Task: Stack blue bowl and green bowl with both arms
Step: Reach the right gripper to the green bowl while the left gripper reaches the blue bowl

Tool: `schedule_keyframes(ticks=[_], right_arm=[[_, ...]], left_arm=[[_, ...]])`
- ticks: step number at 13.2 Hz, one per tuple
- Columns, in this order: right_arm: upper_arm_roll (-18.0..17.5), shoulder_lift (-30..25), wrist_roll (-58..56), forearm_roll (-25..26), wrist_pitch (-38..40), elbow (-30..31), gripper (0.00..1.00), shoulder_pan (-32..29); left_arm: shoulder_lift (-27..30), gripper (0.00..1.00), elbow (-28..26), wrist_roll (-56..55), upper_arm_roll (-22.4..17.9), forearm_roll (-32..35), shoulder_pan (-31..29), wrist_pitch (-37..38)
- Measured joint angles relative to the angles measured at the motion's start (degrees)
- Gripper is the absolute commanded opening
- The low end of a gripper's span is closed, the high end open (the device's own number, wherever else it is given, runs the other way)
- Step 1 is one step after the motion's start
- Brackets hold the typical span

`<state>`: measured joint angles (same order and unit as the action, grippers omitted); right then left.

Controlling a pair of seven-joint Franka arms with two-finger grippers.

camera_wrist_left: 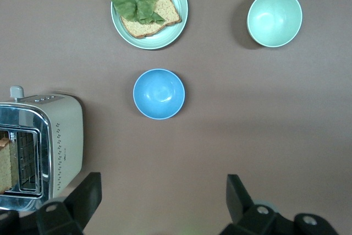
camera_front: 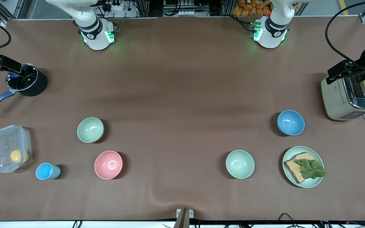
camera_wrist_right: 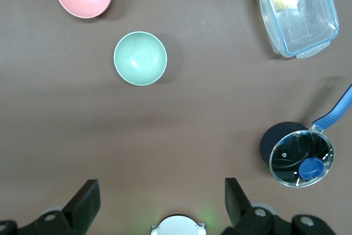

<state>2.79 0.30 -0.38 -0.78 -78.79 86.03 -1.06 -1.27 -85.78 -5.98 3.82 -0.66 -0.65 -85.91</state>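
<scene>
We saw the blue bowl (camera_front: 291, 122) near the toaster (camera_front: 348, 95), and the green bowl (camera_front: 90, 129) well apart — toward the right arm's end, just beside the pink bowl (camera_front: 108, 164). Left gripper (camera_wrist_left: 162, 199) and right gripper (camera_wrist_right: 161, 202) hung high over the table, fingers wide — both arms waiting.

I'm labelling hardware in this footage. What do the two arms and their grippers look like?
Both arms are glossy white with black joint bands and green lights at the bases. The left gripper and right gripper have black angular fingers; black cables loop near the left arm.
</scene>
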Motion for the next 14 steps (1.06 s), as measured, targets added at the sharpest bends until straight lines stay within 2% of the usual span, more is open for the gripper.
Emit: schedule_keyframes(ticks=[4, 7, 10, 14], right_arm=[[0.06, 0.00, -0.72, -0.02, -0.03, 0.00, 1.00, 0.00], [0.11, -0.04, -1.11, -0.05, -0.46, 0.49, 1.00, 0.00], [0.09, -0.05, -1.21, -0.11, -2.27, 2.64, 1.00, 0.00], [0.04, 0.16, -1.22, -0.18, -8.45, 10.63, 1.00, 0.00]], left_arm=[[-0.24, 1.00, -0.14, 0.00, -0.14, 2.14, 0.01, 0.40], [-5.06, 1.00, -2.52, 0.00, -0.74, 2.77, -0.55, -2.72], [-13.70, 1.00, -8.32, 0.00, -1.18, 2.82, -3.17, -15.34], [-19.36, 1.00, -18.51, 0.49, -1.29, 3.03, -6.85, -33.03]])
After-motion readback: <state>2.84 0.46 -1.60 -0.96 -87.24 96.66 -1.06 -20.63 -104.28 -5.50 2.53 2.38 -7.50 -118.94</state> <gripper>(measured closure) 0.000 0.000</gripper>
